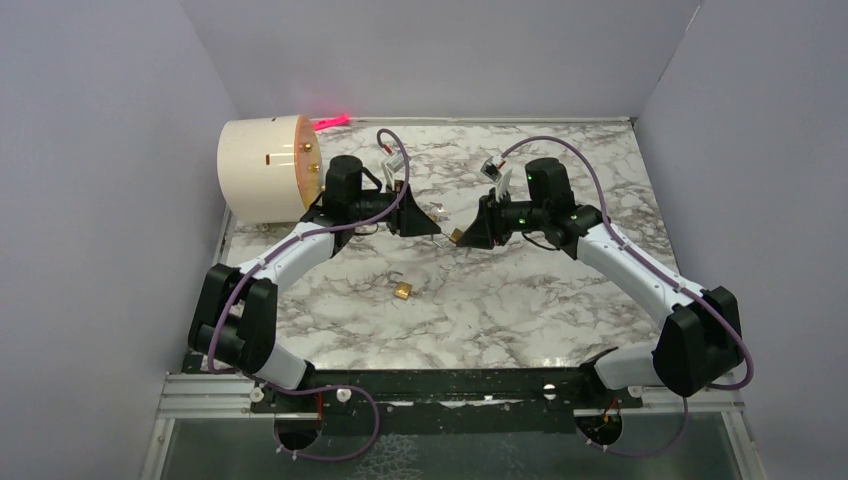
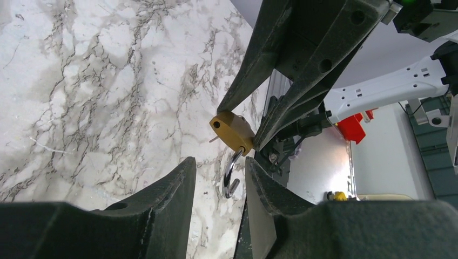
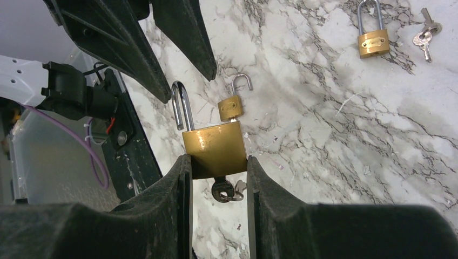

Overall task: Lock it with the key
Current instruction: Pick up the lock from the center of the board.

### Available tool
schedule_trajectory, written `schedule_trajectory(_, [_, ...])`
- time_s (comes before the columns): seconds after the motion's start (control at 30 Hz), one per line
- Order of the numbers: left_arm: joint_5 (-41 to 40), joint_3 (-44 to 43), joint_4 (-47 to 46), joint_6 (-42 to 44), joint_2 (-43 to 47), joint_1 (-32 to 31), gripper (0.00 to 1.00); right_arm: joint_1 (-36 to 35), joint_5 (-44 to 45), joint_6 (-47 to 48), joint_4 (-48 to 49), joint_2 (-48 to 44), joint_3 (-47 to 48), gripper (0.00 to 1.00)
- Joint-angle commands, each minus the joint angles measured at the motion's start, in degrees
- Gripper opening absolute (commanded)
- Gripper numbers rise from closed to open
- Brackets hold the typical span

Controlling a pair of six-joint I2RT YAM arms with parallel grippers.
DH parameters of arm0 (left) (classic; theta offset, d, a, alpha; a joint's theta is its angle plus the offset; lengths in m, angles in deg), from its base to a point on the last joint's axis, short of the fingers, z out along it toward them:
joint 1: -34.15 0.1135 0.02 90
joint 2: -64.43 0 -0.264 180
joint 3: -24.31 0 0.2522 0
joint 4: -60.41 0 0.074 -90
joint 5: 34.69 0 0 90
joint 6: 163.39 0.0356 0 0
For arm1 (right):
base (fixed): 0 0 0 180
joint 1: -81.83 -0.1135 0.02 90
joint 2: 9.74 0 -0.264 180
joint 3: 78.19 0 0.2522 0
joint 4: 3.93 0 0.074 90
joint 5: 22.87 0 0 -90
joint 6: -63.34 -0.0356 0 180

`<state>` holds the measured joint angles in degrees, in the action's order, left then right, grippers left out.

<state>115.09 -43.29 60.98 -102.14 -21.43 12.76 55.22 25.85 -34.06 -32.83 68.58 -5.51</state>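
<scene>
My right gripper [image 3: 217, 159] is shut on the body of a brass padlock [image 3: 215, 148] and holds it above the table. A key [image 3: 222, 190] sits in its underside. Its steel shackle [image 3: 181, 105] stands open and points toward my left gripper [image 3: 190, 89]. In the left wrist view the padlock [image 2: 233, 131] sits between the right fingers [image 2: 302, 91], and its shackle [image 2: 231, 175] hangs between my left gripper's [image 2: 221, 172] open fingers, close to the right one. In the top view both grippers meet at mid-table, left [image 1: 437, 228] and right [image 1: 462, 238].
A small brass padlock [image 3: 230, 106] with an open shackle lies on the marble below, also in the top view [image 1: 403, 290]. Another padlock [image 3: 373, 42], shackle closed, lies beside loose keys [image 3: 424, 36]. A cream cylinder [image 1: 265, 168] lies at the back left by the wall.
</scene>
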Motion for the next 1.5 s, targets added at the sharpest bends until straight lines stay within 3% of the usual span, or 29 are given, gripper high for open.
schedule_trajectory(0.0, [2.7, 0.8, -3.9, -2.0, 1.3, 0.1, 0.39, -0.1, -2.1, 0.8, 0.0, -0.4, 0.2, 0.16])
schedule_trajectory(0.6, [7.3, 1.6, -3.6, -1.0, 0.9, 0.1, 0.28, -0.2, -2.1, 0.8, -0.2, 0.2, 0.5, 0.16])
schedule_trajectory(0.67, [7.7, 1.6, -3.7, -1.0, 0.9, 0.1, 0.21, -0.1, -2.1, 0.8, -0.2, 0.3, 0.5, 0.16])
schedule_trajectory(0.73, [8.2, 1.6, -3.8, -0.7, 1.1, 0.1, 0.01, -0.2, -2.1, 0.8, -0.2, 0.3, 0.5, 0.16])
schedule_trajectory(1.17, [10.9, 6.6, -14.0, -1.8, 9.4, -0.1, 0.0, -0.2, -4.1, 0.3, 0.6, 2.0, 1.4, 0.16])
schedule_trajectory(1.2, [10.3, 7.1, -14.8, -2.1, 9.9, -0.1, 0.0, -0.2, -4.5, 0.3, 0.6, 2.3, 1.7, 0.19])
schedule_trajectory(1.23, [9.5, 7.7, -15.4, -2.4, 10.6, -0.1, 0.0, -0.2, -4.8, 0.5, 0.3, 2.5, 2.3, 0.3])
schedule_trajectory(1.33, [6.8, 8.9, -17.0, -3.3, 12.0, -0.1, 0.0, -0.1, -3.5, 0.9, -0.2, 1.9, 3.6, 0.69])
schedule_trajectory(1.37, [5.9, 9.1, -17.6, -3.7, 12.4, -0.1, 0.0, -0.2, -2.1, 0.8, 0.0, 1.2, 3.9, 0.88])
schedule_trajectory(1.47, [3.0, 9.5, -20.3, -5.4, 13.8, 0.0, 0.0, -0.2, 2.5, 0.3, 0.9, -1.4, 5.5, 1.0])
